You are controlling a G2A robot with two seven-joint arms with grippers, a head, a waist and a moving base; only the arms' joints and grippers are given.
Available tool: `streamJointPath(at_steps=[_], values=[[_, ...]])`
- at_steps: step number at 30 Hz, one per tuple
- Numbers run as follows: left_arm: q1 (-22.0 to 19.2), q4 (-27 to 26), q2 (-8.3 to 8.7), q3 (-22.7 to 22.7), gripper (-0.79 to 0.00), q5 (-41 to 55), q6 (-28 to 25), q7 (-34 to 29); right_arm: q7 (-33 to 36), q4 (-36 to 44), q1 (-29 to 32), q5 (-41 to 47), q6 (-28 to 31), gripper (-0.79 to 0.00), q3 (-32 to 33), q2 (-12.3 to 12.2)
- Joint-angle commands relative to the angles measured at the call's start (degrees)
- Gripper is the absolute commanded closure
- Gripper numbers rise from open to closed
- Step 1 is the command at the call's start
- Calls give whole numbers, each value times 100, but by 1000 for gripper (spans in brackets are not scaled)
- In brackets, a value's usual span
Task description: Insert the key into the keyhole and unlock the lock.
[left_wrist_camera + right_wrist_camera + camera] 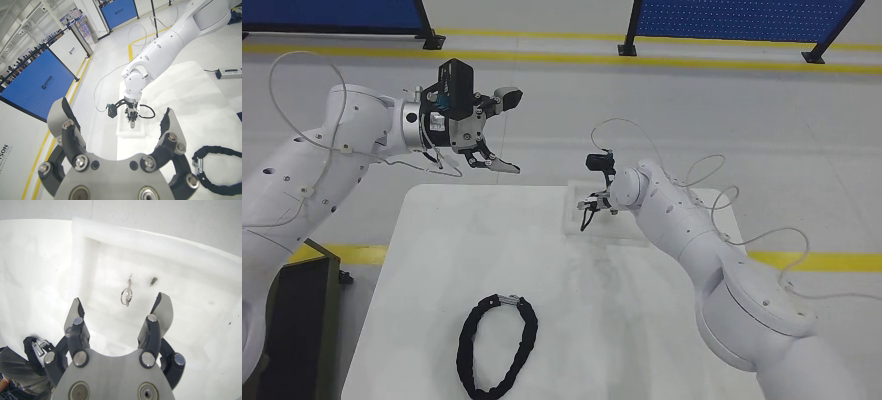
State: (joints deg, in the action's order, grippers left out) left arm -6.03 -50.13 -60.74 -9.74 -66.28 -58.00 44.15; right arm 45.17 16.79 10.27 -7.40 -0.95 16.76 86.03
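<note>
Closest to us in the right wrist view, our right gripper (119,299) hangs with its fingers (164,306) spread wide and nothing between them, pointing down into a white foam tray (79,237). Just beyond the fingertips we see the key (127,295), a small metal piece with a ring through its head; it seems to stand stuck in the tray's floor, apart from both fingers, with a dark mark (153,281) close beside it. In the top view we find this gripper (587,212) over the tray (577,228), which sits at the far edge of the white table (642,320). Our left gripper (115,106) is likewise spread and empty; in the top view we see it (492,150) held in the air past the table's far edge, toward the left side, well apart from the tray. On the table's near half lies the lock (497,345), a closed loop of black fabric-covered chain joined by a metal piece, well apart from the key and from both grippers.
</note>
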Motion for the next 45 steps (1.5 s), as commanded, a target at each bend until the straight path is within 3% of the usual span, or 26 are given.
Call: streamJointPath(at_steps=[1,8,19,30,45], values=[[0,0,0,0,-785,0,0,0,-34,-80,-5,-58,-25,-400,3,49],[0,0,0,0,-785,0,0,0,-100,-287,-17,-298,-66,-382,5,212],[0,0,0,0,-785,0,0,0,-207,-539,14,-523,-181,-265,75,391],[0,0,0,0,-785,0,0,0,-329,-686,69,-635,-289,-80,196,498],[0,0,0,0,-785,0,0,0,-347,-728,84,-670,-296,-86,252,523]])
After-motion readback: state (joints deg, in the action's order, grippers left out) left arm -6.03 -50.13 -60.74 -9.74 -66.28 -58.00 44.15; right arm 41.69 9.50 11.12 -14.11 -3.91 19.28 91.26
